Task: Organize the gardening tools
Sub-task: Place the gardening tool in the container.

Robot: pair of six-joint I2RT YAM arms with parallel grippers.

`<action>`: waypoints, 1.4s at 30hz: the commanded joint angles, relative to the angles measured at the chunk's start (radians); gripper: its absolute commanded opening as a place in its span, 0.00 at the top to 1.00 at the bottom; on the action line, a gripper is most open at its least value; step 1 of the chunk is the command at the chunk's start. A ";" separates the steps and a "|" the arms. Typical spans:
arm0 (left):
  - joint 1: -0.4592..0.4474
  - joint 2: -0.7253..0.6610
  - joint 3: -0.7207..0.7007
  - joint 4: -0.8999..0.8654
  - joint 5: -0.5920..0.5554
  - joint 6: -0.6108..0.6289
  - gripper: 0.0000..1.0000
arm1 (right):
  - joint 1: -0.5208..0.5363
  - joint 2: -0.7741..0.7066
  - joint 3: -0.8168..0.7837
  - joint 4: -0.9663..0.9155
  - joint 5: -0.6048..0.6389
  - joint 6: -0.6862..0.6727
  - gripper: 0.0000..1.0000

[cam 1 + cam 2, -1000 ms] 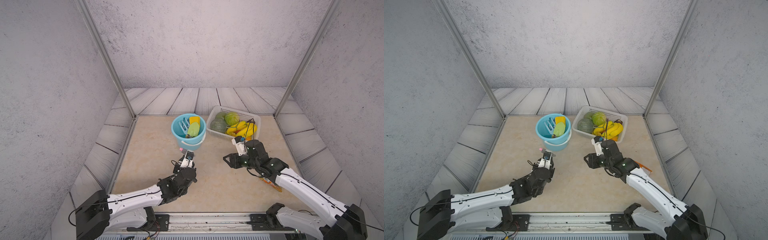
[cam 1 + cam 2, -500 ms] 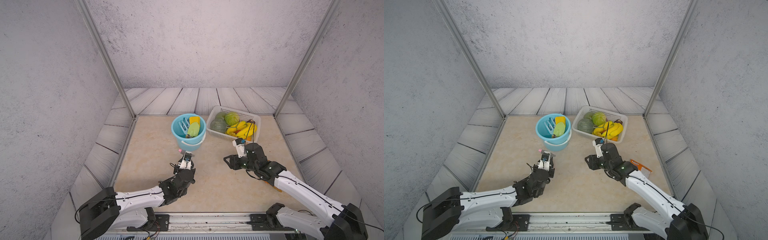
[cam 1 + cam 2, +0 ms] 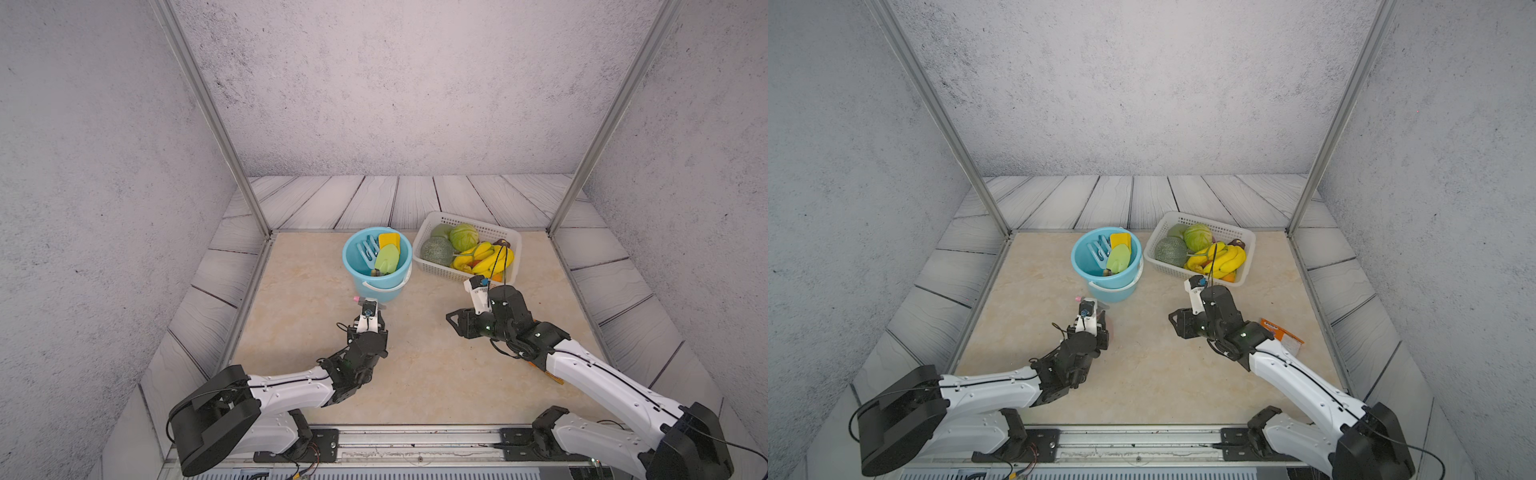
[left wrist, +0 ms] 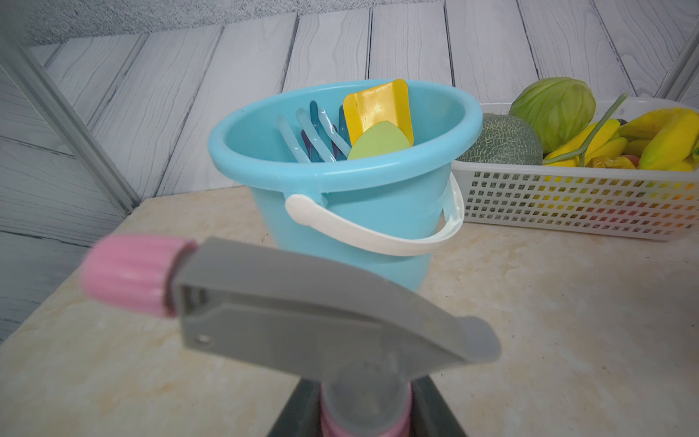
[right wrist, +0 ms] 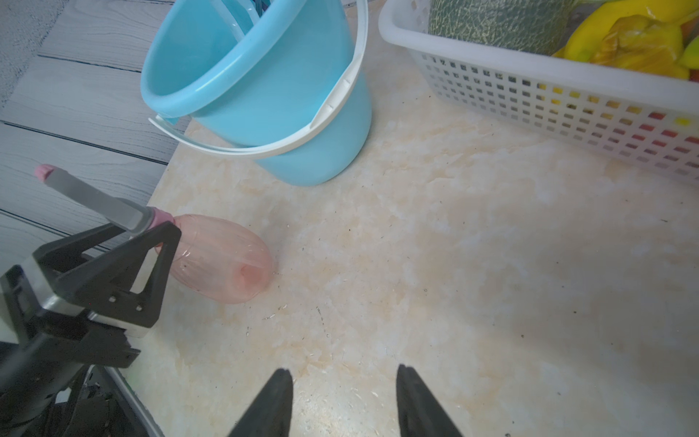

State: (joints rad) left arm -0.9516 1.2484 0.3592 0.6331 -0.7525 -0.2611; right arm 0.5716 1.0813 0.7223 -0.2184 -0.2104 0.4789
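Note:
My left gripper (image 4: 365,414) is shut on the neck of the pink translucent spray bottle (image 5: 223,257), just under its grey spray head (image 4: 302,302). The bottle hangs tilted just in front of the light-blue bucket (image 3: 345,254), its base low over the table. In the bucket stand a blue rake (image 3: 368,249), a yellow trowel (image 3: 389,240) and a green trowel (image 3: 387,258). My right gripper (image 5: 344,374) is open and empty above bare table, right of the bottle. In a top view the left gripper (image 3: 1096,318) sits under its wrist camera.
Right of the bucket is a white basket (image 3: 428,232) of fruit and vegetables. An orange packet (image 3: 1281,332) lies on the table by my right forearm. Metal frame posts stand at the table's back corners (image 3: 266,228).
My left arm has shifted slightly, the bottle still in its grip at nearly the same spot. My right gripper has hardly moved and stays open.

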 commanded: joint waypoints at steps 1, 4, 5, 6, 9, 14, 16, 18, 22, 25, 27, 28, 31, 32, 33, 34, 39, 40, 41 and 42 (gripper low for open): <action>0.018 0.007 -0.020 0.040 0.016 -0.042 1.00 | -0.003 0.023 0.003 0.014 -0.001 0.010 0.50; 0.026 0.019 -0.027 0.045 0.021 -0.050 1.00 | -0.003 0.039 0.016 0.002 -0.005 0.006 0.50; 0.029 0.022 -0.031 0.051 0.022 -0.053 1.00 | -0.004 0.043 0.020 -0.001 -0.006 0.004 0.50; 0.032 0.022 -0.033 0.055 0.025 -0.058 0.99 | -0.003 0.046 0.022 -0.002 -0.006 0.004 0.50; 0.038 0.029 -0.036 0.056 0.035 -0.064 0.96 | -0.004 0.055 0.026 -0.001 -0.006 0.004 0.50; 0.039 0.039 -0.045 0.065 0.038 -0.071 0.84 | -0.004 0.066 0.038 -0.017 -0.012 0.003 0.50; 0.040 0.036 -0.043 0.054 0.041 -0.077 0.73 | -0.003 0.066 0.043 -0.023 -0.011 0.001 0.50; 0.039 0.032 -0.043 0.037 0.042 -0.082 0.61 | -0.003 0.066 0.045 -0.025 -0.007 0.000 0.50; 0.039 0.008 -0.039 -0.009 0.058 -0.089 0.44 | -0.004 0.065 0.053 -0.026 -0.007 0.001 0.50; 0.039 -0.034 -0.028 -0.077 0.054 -0.106 0.32 | -0.003 0.065 0.065 -0.038 -0.006 0.003 0.49; 0.040 -0.072 -0.019 -0.140 0.049 -0.121 0.24 | -0.003 0.062 0.075 -0.049 -0.006 0.004 0.49; 0.039 -0.089 -0.013 -0.172 0.045 -0.129 0.20 | -0.003 0.059 0.078 -0.054 -0.004 0.004 0.49; 0.036 -0.155 -0.006 -0.251 0.057 -0.145 0.16 | -0.003 0.045 0.087 -0.071 0.001 0.010 0.45; 0.034 -0.181 -0.006 -0.281 0.056 -0.154 0.10 | -0.003 0.040 0.088 -0.074 0.005 0.011 0.42; 0.031 -0.209 -0.006 -0.312 0.057 -0.162 0.09 | -0.003 0.032 0.086 -0.078 0.009 0.014 0.39; 0.030 -0.232 -0.005 -0.338 0.064 -0.168 0.08 | -0.004 0.025 0.086 -0.079 0.014 0.016 0.39; 0.021 -0.353 -0.001 -0.468 0.100 -0.183 0.07 | -0.004 -0.016 0.078 -0.087 0.036 0.023 0.38; 0.019 -0.372 -0.001 -0.482 0.108 -0.182 0.07 | -0.004 -0.022 0.080 -0.089 0.038 0.023 0.38; 0.015 -0.398 0.003 -0.517 0.110 -0.195 0.07 | -0.004 -0.027 0.082 -0.091 0.040 0.022 0.38; 0.011 -0.426 0.007 -0.545 0.112 -0.207 0.06 | -0.003 -0.032 0.084 -0.093 0.042 0.021 0.38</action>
State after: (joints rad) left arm -0.9306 0.8715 0.3340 0.2081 -0.6594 -0.4355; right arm 0.5716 1.0836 0.7826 -0.2939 -0.1967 0.4973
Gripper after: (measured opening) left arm 0.935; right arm 0.623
